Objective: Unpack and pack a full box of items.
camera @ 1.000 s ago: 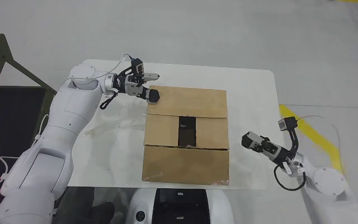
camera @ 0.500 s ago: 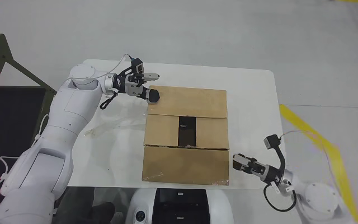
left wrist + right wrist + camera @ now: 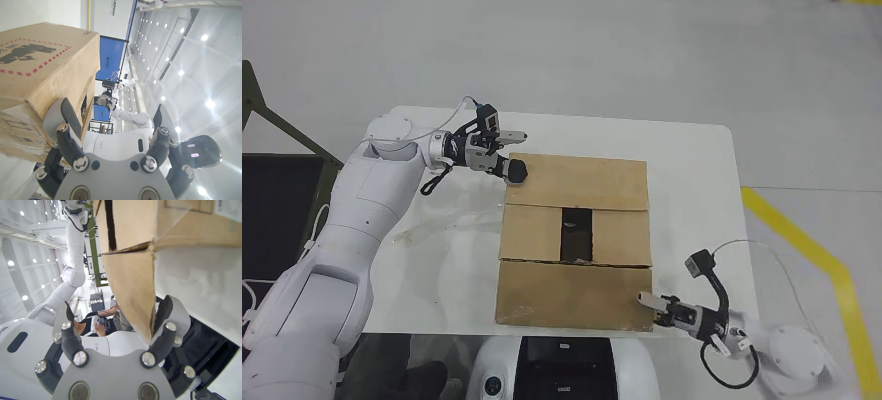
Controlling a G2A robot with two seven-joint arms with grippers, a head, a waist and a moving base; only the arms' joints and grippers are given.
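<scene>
A brown cardboard box (image 3: 582, 185) stands mid-table, its top flaps folded nearly flat with a dark gap (image 3: 576, 232) in the middle. My left gripper (image 3: 516, 169) is at the box's far left corner. In the left wrist view it (image 3: 113, 115) is open, one finger pad (image 3: 69, 113) against the box (image 3: 47, 62) at the flap corner. My right gripper (image 3: 648, 299) is at the near right corner. It (image 3: 115, 313) is open in its wrist view, with the near flap's corner (image 3: 132, 285) between the fingers, close to one fingertip (image 3: 166, 311).
A crumpled sheet of clear plastic (image 3: 432, 232) lies on the white table (image 3: 692, 180) left of the box. The table's near edge runs just beyond the right gripper. Bare table surface lies to the right of the box.
The right arm has swung from the table's right side down and inward to the box's near right corner. The left arm and the box have stayed put.
</scene>
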